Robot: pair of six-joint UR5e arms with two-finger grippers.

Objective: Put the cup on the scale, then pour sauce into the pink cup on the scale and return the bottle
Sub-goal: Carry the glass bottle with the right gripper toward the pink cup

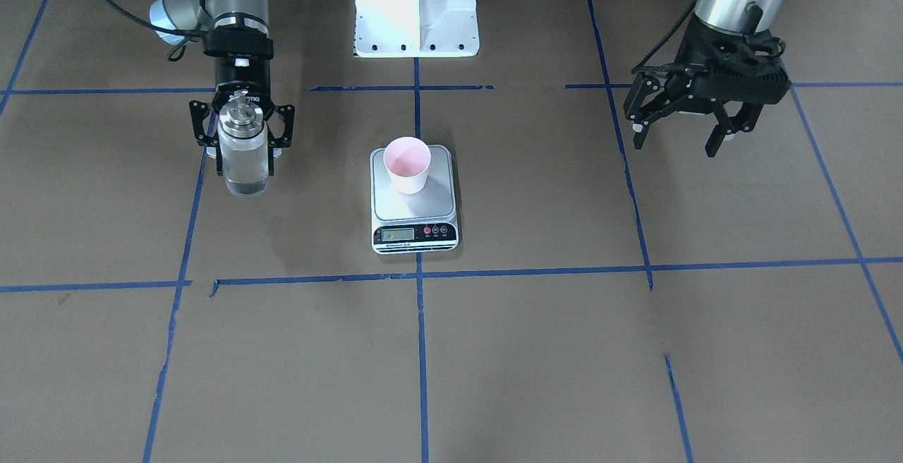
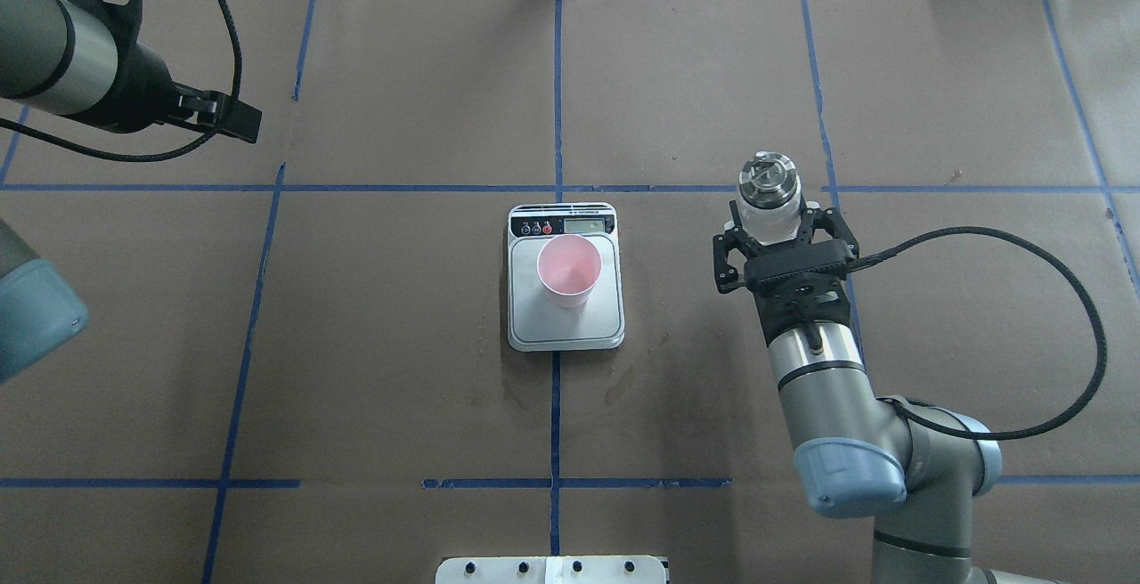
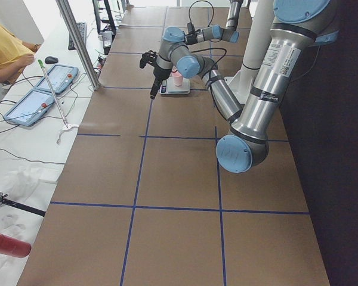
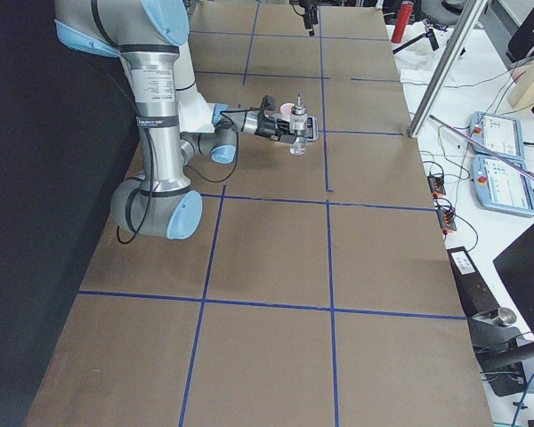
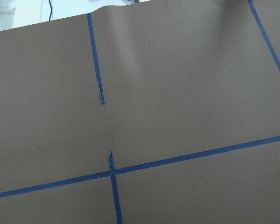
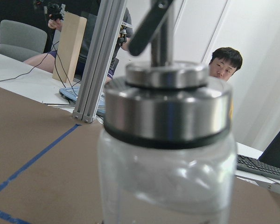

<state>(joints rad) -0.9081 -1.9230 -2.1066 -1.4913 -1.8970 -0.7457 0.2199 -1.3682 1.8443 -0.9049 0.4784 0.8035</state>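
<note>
Right gripper [image 1: 243,140] is clamped on the bottle [image 1: 244,163], gripping across the glass body just under the metal collar, with the spout upright above the grip. The base hangs clear of the table [image 1: 529,350]. The cup [image 1: 407,164] stands upright on the scale [image 1: 395,203], well apart from that gripper, off to its inboard side toward the other arm. Left gripper [image 1: 676,144] hangs spread and empty, farther off beyond the scale. You cannot tell whether any sauce is in the cup, because the liquid is colourless. Risks, as judged: the smooth glass may turn or slide in the grip once you tilt it. The spout may nudge the light cup over or off the platform. A stream started too far out would land on the steel and spoil the reading.
</note>
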